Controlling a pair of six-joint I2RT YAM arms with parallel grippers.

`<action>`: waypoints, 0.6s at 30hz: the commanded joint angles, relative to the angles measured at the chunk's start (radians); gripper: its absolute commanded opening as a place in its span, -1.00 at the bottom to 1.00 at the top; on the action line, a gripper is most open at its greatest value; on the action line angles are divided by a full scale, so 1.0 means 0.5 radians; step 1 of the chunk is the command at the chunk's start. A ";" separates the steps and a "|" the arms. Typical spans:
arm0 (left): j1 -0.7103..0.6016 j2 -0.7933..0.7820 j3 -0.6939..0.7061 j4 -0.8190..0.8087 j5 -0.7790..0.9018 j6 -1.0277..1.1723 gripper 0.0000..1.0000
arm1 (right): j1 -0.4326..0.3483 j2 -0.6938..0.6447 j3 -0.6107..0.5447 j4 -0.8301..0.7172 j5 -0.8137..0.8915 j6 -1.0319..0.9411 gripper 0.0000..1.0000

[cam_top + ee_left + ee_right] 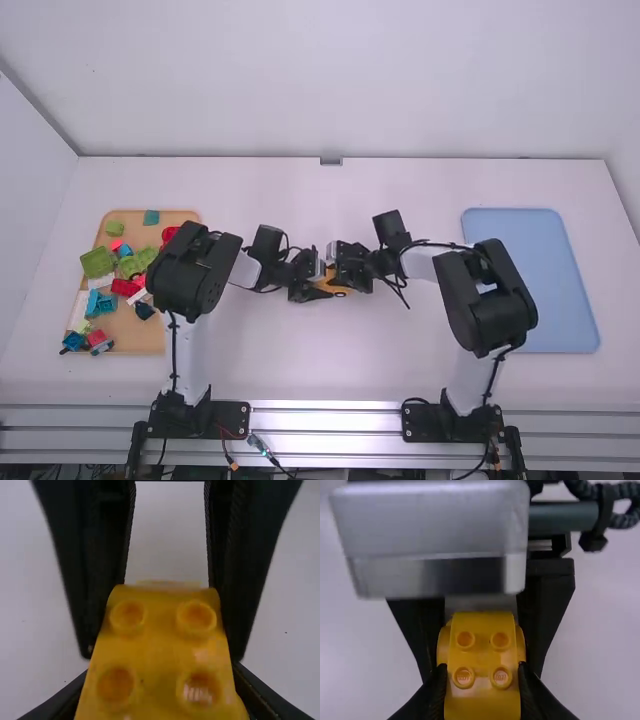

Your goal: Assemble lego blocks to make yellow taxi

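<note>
Yellow is what you have between both grippers: the yellow piece (331,284) sits near the middle of the white table (300,365), with your left gripper (320,286) on its left side and your right gripper (347,274) on its right. Your two arms bend inward to meet there, so the grippers are right up against each other's working space.

Through the left wrist view, you see your left gripper (160,682) clenched on the yellow piece, its fingertips pressed to opposite sides below the studs. The right wrist view gives you your right gripper (482,670) clamped on yellow too, one fingertip at each flank of a studded face, with rounded yellow parts bulging out on both sides behind it. You cannot tell whether that is one block or several joined, nor whether it touches the table.

Over to your left, partly behind the left arm, a wooden tray (145,338) carries a loose heap: a big green block (97,262), a teal block (151,217) near the far edge, a red block (125,287), a light blue block (100,303) and other small pieces. On your right, beyond the right arm's elbow, lies a pale blue tray (565,290).
</note>
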 commanded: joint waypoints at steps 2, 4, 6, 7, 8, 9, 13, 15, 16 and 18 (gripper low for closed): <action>-0.014 0.047 -0.026 -0.026 0.005 -0.055 0.04 | 0.013 0.174 -0.069 -0.062 0.410 0.025 -1.00; -0.014 0.047 -0.026 -0.027 0.007 -0.054 0.04 | -0.011 0.172 -0.072 -0.079 0.372 0.036 -1.00; -0.015 0.047 -0.024 -0.032 0.005 -0.054 0.04 | -0.063 0.161 -0.066 -0.072 0.245 0.031 -1.00; -0.015 0.047 -0.024 -0.031 0.005 -0.054 0.04 | -0.089 0.153 -0.060 -0.072 0.185 0.030 -1.00; -0.015 0.047 -0.025 -0.030 0.006 -0.054 0.04 | -0.119 0.141 -0.053 -0.076 0.107 0.002 -1.00; -0.015 0.047 -0.026 -0.031 0.005 -0.054 0.04 | -0.147 0.120 -0.050 -0.080 0.018 -0.031 -1.00; -0.014 0.047 -0.026 -0.034 0.006 -0.054 0.03 | -0.240 -0.025 -0.052 -0.172 -0.317 -0.283 -1.00; -0.015 0.047 -0.026 -0.033 0.006 -0.055 0.03 | -0.261 -0.063 -0.052 -0.186 -0.364 -0.327 -1.00; -0.014 0.047 -0.026 -0.034 0.006 -0.055 0.03 | -0.269 -0.071 -0.052 -0.176 -0.353 -0.317 -1.00; -0.015 0.047 -0.026 -0.034 0.006 -0.055 0.02 | -0.267 -0.070 -0.052 -0.167 -0.263 -0.262 -1.00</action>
